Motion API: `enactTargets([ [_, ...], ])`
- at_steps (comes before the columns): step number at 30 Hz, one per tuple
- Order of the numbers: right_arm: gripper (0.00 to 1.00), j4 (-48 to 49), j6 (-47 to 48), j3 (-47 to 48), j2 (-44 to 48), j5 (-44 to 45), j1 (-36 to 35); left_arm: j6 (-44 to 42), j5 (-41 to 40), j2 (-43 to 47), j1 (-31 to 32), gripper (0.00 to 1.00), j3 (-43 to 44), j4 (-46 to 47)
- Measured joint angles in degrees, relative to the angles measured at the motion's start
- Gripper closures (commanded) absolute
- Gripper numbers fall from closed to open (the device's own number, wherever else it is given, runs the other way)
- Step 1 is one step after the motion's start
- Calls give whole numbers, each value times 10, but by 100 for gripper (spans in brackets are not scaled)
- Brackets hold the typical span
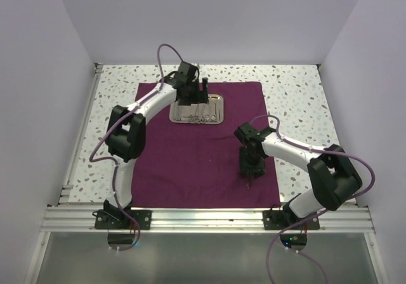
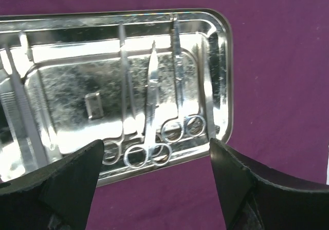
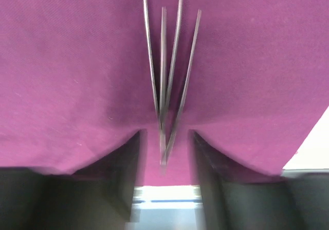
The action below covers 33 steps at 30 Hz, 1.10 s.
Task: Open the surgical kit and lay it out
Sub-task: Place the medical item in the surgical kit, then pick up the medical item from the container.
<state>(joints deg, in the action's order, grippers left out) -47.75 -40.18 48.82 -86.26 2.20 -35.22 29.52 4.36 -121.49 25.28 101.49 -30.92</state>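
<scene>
Upper centre, left pincer [image 2: 157,144] wide open over tray [image 1: 219,109], lower right, right pincer [image 3: 164,137] parted around two tweezers [image 3: 177,60] over cloth [image 1: 190,163]

The top camera sits above and behind my bases [image 1: 124,219], looking down over the whole tabletop [image 1: 298,84]. My left wrist camera looks close onto the steel tray [image 2: 221,60], also seen from above. My right wrist camera faces the purple cloth [image 3: 77,76] closely; all three views share it.

Bright, even light. Glare on tray [image 2: 67,81]. Right wrist view blurred only at the pincer, two tweezers clear. Top view sharp.
</scene>
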Motion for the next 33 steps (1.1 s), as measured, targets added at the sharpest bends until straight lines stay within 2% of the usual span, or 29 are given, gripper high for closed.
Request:
enactTargets([
  [2, 34, 6, 0, 0, 2, 3, 0, 1, -17, -18, 18, 15, 27, -5],
  [5, 32, 0, 1, 12, 5, 12, 0, 5, -39, -35, 38, 18, 55, -9],
  [18, 32, -107, 18, 168, 99, 54, 0, 16, -132, -170, 110, 26, 232, -34],
  [24, 32, -156, 18, 172, 148, 62, 0, 29, -153, -198, 132, 33, 248, -41],
  [33, 32, -189, 18, 169, 176, 78, 0, 40, -183, -223, 132, 38, 256, -50],
])
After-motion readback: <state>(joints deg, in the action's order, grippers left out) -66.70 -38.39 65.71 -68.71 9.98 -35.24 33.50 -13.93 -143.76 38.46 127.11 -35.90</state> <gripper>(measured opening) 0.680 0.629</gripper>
